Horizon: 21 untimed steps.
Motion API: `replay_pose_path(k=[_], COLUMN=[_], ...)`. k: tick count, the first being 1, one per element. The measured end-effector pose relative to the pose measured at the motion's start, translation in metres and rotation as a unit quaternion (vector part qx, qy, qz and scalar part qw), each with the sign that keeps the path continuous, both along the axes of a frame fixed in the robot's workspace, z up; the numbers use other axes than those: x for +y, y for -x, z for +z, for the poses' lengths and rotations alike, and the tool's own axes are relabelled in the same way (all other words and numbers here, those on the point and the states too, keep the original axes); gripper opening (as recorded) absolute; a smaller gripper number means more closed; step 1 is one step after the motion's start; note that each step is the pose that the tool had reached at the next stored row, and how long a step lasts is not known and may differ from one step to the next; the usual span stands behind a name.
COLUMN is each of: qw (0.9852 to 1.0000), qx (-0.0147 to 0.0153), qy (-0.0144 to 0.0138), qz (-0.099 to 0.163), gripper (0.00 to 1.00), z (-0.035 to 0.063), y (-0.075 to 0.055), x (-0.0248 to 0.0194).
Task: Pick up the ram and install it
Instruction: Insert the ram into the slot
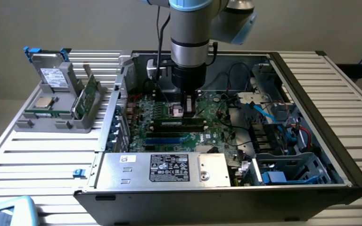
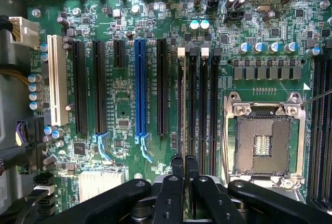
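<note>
The ram (image 1: 179,123) is a long, narrow stick standing on edge in a black slot of the motherboard (image 1: 168,137), inside the open computer case. My gripper (image 1: 190,114) hangs straight down from the arm onto it, near the end on the exterior view's right. In the wrist view the ram (image 2: 182,105) shows edge-on as a thin line along a ram slot further right than the blue one. That line runs out from between the two black fingertips of my gripper (image 2: 184,163), which are shut on its top edge.
The empty processor socket (image 2: 262,143) lies beside the ram slots. A silver power supply (image 1: 162,167) fills the case's front, with cables and drive cages (image 1: 275,141) on the exterior view's right. A grey holder (image 1: 55,123) outside the case carries a drive (image 1: 55,77) and a green board (image 1: 92,94).
</note>
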<state>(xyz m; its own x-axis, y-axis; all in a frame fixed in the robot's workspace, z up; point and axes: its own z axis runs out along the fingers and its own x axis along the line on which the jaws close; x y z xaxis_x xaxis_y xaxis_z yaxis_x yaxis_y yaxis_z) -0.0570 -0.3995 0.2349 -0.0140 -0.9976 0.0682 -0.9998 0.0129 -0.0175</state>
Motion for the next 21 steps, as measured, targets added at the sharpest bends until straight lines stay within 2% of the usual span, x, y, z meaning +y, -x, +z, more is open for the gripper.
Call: replay_pose_path(k=[10, 16, 21], qw=[1.0, 1.0, 1.0], qx=[0.0, 0.0001, 0.0002], qy=[-0.0021, -0.0082, -0.0083], qz=[0.0, 0.0, 0.0], gripper=[0.13, 0.13, 0.13], z=[-0.0003, -0.0009, -0.0018], y=[-0.0015, -0.0015, -0.0015], x=[-0.0025, -0.0032, -0.0035])
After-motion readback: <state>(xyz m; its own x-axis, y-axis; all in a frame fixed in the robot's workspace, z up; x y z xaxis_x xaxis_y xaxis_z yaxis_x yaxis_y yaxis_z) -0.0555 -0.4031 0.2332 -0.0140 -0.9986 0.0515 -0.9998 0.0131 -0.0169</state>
